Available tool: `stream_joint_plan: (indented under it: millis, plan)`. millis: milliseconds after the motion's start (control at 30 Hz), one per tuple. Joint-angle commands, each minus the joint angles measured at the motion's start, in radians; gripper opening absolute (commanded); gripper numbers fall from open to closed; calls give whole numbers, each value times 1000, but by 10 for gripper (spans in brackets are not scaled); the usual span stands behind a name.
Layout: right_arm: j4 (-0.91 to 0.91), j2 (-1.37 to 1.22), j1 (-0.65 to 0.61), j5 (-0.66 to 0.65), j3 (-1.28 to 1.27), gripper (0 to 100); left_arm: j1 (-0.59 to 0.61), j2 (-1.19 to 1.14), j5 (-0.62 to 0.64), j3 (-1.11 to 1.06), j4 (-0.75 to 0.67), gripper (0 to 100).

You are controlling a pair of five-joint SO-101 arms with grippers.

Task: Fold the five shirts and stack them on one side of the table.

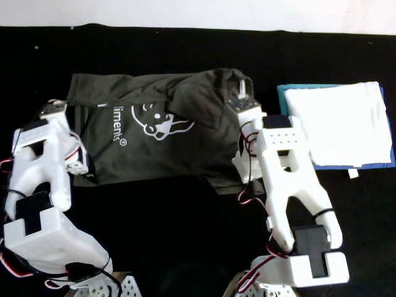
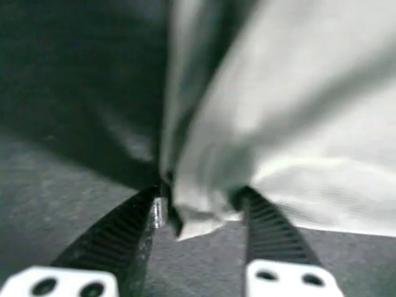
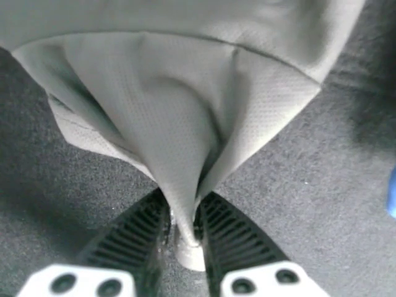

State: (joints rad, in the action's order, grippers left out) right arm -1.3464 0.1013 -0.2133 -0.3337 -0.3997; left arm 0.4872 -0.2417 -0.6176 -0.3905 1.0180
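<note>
Progress, judged from the high view, is past the halfway mark. A stack (image 1: 337,127) of folded shirts sits at the right side of the black table (image 1: 185,235), with a white shirt (image 1: 340,120) on top, a blue shirt (image 1: 378,162) under it and a teal edge (image 1: 283,93) peeping out below. That looks like three done. The olive shirt (image 1: 148,145) lies spread in the middle, print up, its far side already doubled over toward the centre, so it is mid-fold and still has to join the stack; I judge one more shirt is left after it. The left arm (image 1: 40,164) stands at the olive shirt's left edge. The right gripper (image 1: 240,100) is on the shirt's lower right part, just beside the stack.

In the left wrist view the left gripper (image 2: 201,207) has its jaws partly apart, with a bunched edge of the olive shirt (image 2: 272,124) filling the gap between them; it is closing on that bunch.

In the right wrist view the right gripper (image 3: 182,213) is almost fully closed. It pinches a narrow fold of the olive shirt (image 3: 179,93), which fans out from the fingertips and hangs lifted over the table.
</note>
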Motion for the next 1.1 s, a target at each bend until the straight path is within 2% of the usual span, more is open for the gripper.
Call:
stream_joint_plan:
  millis: [0, 267, 400, 733, 1067]
  plan:
    - [-16, 87, 13, -12, 39, 6, -48, -8, -6, 24, 11, 7]
    - [-1, 176, 13, -5, 47, 6, -71, 36, 0, 54, 41, 9]
    - [59, 206, 15, -11, 128, 6, -50, 214, 0, 165, 226, 9]
    - [44, 213, 15, -12, 650, 5, -30, 608, 0, 558, 483, 9]
    - [-254, 216, 42, -12, 1265, 5, -28, 673, 2, 1053, 654, 9]
